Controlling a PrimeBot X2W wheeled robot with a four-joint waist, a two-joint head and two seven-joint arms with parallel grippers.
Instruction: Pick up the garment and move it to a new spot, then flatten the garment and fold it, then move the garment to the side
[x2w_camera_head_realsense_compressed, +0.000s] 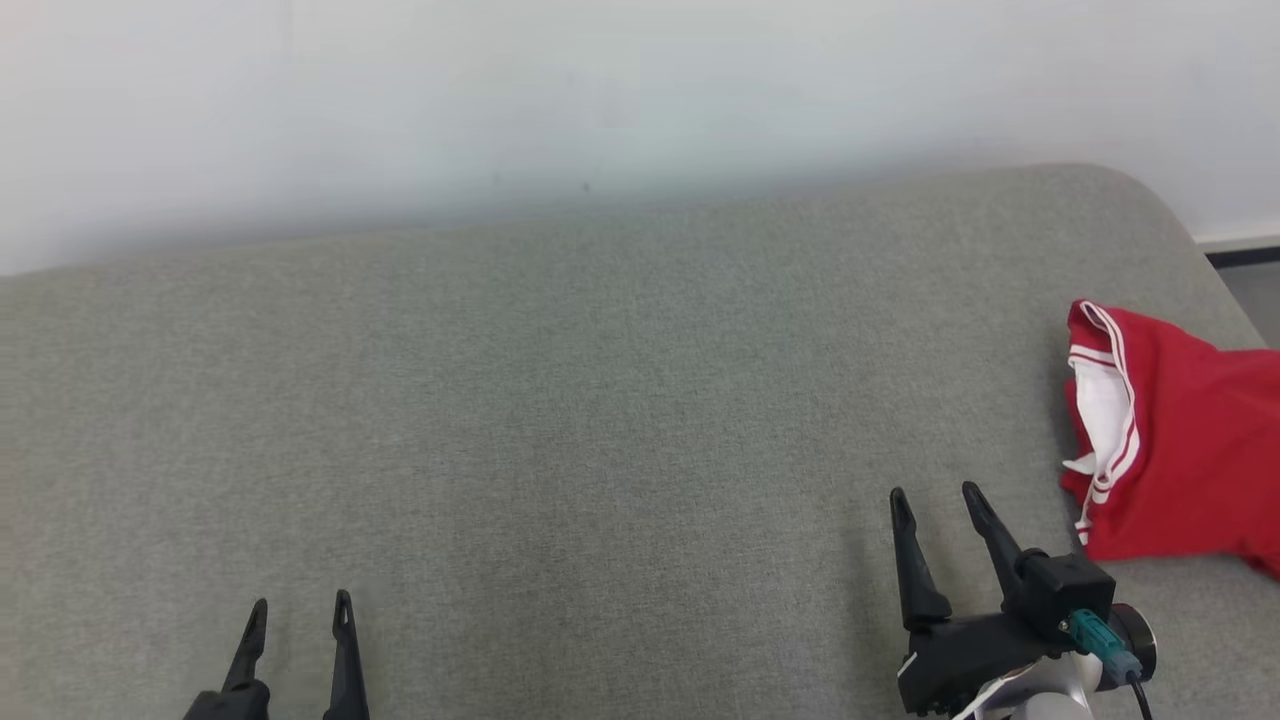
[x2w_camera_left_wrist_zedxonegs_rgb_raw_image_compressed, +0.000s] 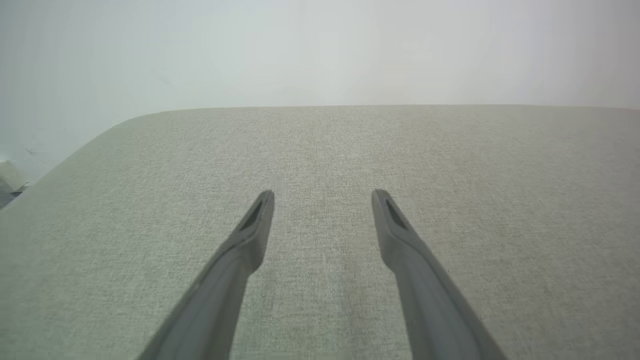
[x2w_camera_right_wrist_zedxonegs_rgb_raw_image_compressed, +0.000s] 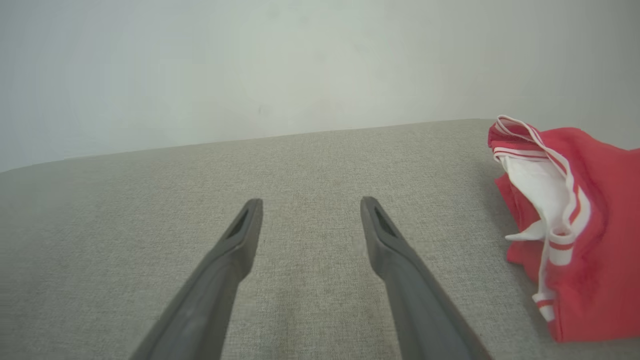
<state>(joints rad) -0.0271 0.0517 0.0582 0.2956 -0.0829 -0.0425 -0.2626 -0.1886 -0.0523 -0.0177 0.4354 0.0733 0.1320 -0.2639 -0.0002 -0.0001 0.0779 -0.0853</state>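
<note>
The garment (x2w_camera_head_realsense_compressed: 1190, 440) is red with white stripes and a white inner part. It lies bunched at the right edge of the grey cushioned surface (x2w_camera_head_realsense_compressed: 600, 420). In the right wrist view the garment (x2w_camera_right_wrist_zedxonegs_rgb_raw_image_compressed: 585, 225) sits to the right of my fingers, apart from them. My right gripper (x2w_camera_head_realsense_compressed: 935, 492) stands open just left of the garment, nothing between its fingers; in its own view the right gripper (x2w_camera_right_wrist_zedxonegs_rgb_raw_image_compressed: 311, 201) points over bare fabric. My left gripper (x2w_camera_head_realsense_compressed: 301, 601) is open at the lower left, and the left gripper (x2w_camera_left_wrist_zedxonegs_rgb_raw_image_compressed: 322, 194) hovers over bare grey surface (x2w_camera_left_wrist_zedxonegs_rgb_raw_image_compressed: 450, 150).
A pale wall (x2w_camera_head_realsense_compressed: 600, 90) runs behind the surface's far edge. The surface rounds off at its far right corner (x2w_camera_head_realsense_compressed: 1150, 200), with a dark skirting strip (x2w_camera_head_realsense_compressed: 1245, 255) and floor beyond. Wide bare fabric lies between the two grippers.
</note>
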